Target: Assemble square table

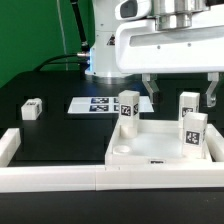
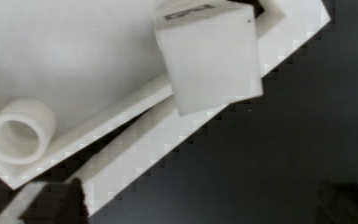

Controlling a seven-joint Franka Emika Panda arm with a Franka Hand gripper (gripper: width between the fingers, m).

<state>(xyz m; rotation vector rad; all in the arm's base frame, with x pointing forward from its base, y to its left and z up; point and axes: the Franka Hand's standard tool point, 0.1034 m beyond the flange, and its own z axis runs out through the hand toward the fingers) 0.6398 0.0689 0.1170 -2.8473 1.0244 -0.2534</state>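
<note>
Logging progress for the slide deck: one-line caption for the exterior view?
Open hand above the square tabletop with three legs standing; fourth leg lies apart.

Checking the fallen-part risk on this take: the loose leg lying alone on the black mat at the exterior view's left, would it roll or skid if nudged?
The loose leg looks blocky with flat faces, so it would probably slide, not roll. It seems small, rigid plastic, likely light. The black mat may grip it somewhat.
</note>
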